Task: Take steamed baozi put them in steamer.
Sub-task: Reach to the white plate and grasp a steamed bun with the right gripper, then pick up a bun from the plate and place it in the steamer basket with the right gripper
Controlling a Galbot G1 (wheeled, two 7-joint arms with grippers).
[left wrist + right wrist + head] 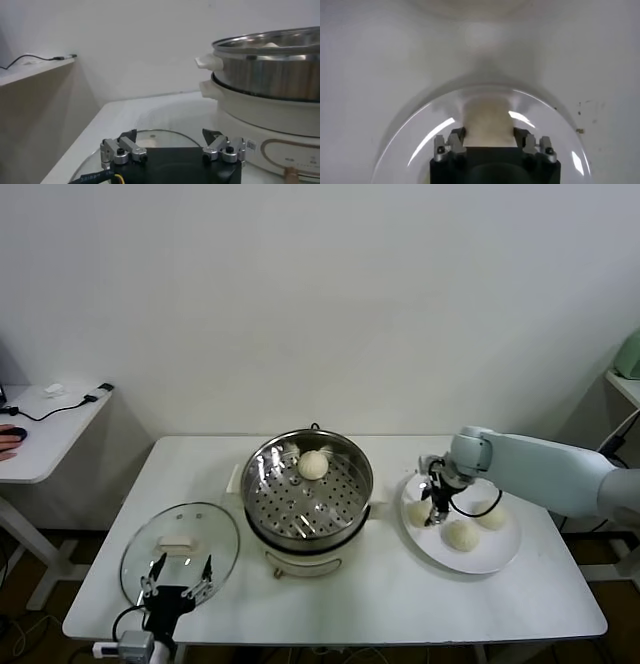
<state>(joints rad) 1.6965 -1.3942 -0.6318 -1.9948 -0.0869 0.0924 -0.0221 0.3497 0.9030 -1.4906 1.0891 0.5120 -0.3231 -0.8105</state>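
Note:
The steamer [262, 484] stands mid-table with one baozi [313, 465] on its perforated tray. Three more baozi lie on a white plate [500, 559] to the right: one at the left [417, 513], one at the front [460, 535], one at the right [491, 516]. My right gripper [436, 512] reaches down onto the left one. In the right wrist view my right gripper [489, 131] has its fingers pressed on both sides of that baozi [487, 115], which rests on the plate [415, 150]. My left gripper [180, 569] hangs open and empty over the glass lid.
The glass lid [180, 534] with a white handle lies at the front left; it also shows in the left wrist view [90, 165] under my left gripper [170, 134], beside the steamer [270, 75]. A side desk [40, 434] stands at far left.

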